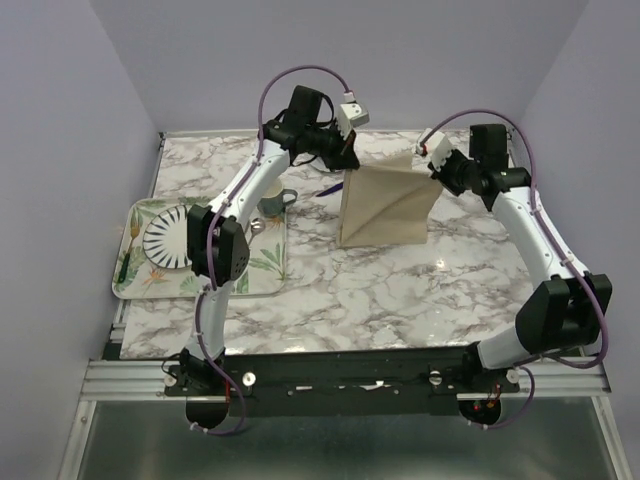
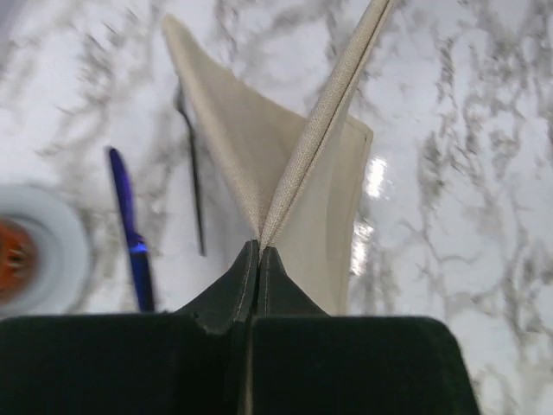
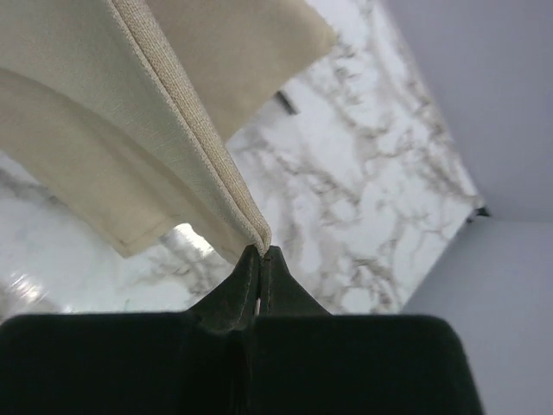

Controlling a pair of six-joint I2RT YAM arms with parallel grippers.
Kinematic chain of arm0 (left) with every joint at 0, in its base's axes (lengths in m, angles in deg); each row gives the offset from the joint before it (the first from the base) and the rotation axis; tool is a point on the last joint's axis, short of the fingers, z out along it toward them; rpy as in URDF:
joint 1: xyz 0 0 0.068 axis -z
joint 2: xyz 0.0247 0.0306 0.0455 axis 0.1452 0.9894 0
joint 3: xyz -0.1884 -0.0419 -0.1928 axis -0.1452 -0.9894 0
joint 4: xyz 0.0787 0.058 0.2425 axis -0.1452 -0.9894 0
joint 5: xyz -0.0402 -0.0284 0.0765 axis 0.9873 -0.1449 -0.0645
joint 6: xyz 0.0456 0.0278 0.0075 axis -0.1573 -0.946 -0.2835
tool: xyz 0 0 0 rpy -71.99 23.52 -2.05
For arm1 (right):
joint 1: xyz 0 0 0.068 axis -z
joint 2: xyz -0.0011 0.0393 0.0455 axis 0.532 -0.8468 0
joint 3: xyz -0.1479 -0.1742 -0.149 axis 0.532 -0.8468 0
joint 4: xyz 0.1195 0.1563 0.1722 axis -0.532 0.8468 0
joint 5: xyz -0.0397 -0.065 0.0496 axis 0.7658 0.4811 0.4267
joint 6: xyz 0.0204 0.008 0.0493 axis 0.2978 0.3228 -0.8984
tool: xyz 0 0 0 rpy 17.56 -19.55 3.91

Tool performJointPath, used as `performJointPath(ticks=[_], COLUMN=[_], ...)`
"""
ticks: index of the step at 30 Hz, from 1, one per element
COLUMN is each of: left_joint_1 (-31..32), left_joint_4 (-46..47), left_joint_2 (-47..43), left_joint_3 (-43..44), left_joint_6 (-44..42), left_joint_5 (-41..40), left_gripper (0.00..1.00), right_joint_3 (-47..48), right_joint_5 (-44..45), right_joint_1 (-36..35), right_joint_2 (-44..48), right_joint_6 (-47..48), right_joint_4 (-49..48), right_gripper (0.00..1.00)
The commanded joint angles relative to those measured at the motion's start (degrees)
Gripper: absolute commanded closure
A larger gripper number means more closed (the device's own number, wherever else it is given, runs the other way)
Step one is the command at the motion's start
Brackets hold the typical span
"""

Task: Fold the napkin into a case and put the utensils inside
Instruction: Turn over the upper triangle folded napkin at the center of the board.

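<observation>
- From above, the napkin (image 1: 385,208) hangs as a tan sheet stretched between the two arms at the far middle of the marble table (image 1: 400,290). Its top edge is raised and its lower edge is down toward the tabletop.
- The left gripper (image 1: 347,160) is at the napkin's upper left corner and the right gripper (image 1: 436,172) at its upper right corner.
- The left wrist view shows what the overhead one cannot: the left gripper's fingertips (image 2: 259,252) are clenched together on a doubled edge of the cloth (image 2: 251,147), which fans away in two layers.
- The right wrist view shows the same on the other side, with the right gripper (image 3: 262,252) pinched tight on a two-layer hem of the napkin (image 3: 78,156).
- Only the left wrist view shows the utensils clearly. A purple knife (image 2: 128,216) and a thin fork (image 2: 194,186) lie on the marble just left of the hanging cloth, side by side and not touching it.
- From above, the cloth and the left arm hide nearly all of them, leaving only a purple sliver (image 1: 328,188).
- A blurred white round dish (image 2: 39,251) with something orange in it sits at that view's left edge.
- At the table's left is a leaf-printed tray (image 1: 262,268) holding a striped plate (image 1: 165,238), with a mug (image 1: 274,202) at its far corner, well apart from the napkin.
</observation>
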Motion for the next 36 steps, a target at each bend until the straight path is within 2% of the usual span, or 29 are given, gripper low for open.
performJointPath(ticks=[1, 5, 8, 14, 18, 27, 32, 36], left_joint_1=[-1.6, -1.7, -1.6, 0.1, 2.3, 8.8, 12.3, 14.5], left_joint_4=[10.6, 19.6, 22.8, 23.2, 18.8, 16.7, 16.6, 16.6], left_joint_2=[-1.1, -3.8, -7.5, -17.2, -20.6, -25.7, -26.4, -27.1], left_joint_3=[6.1, 2.4, -4.7, -26.8, -35.1, -50.2, -55.9, -59.4], left_joint_6=[-5.5, -8.6, -11.8, -14.7, -14.3, -12.4, -13.2, -12.8], left_joint_5=[-8.4, -11.3, -8.9, -4.1, -1.6, -2.5, -4.4, -4.8], left_gripper=[1.00, 1.00, 1.00, 1.00, 1.00, 1.00, 1.00, 1.00], right_joint_3=[6.8, 7.8, 2.4, -19.5, -32.5, -48.9, -53.8, -54.5], right_joint_5=[3.1, 4.0, 3.2, -2.3, -4.2, -7.8, -9.0, -10.5], right_joint_1=[1.6, 1.7, 1.7, 1.4, 1.3, -0.3, -1.7, -2.6], right_joint_2=[-3.2, -2.9, -0.9, 10.2, 17.9, 31.8, 36.0, 38.3], right_joint_6=[2.7, 4.1, 6.2, 13.1, 17.4, 27.5, 33.4, 35.8], right_joint_4=[-9.9, -16.4, -20.5, -24.1, -24.1, -17.7, -13.8, -6.5], right_gripper=[0.99, 0.99, 0.99, 0.99, 0.99, 0.99, 0.99, 0.99])
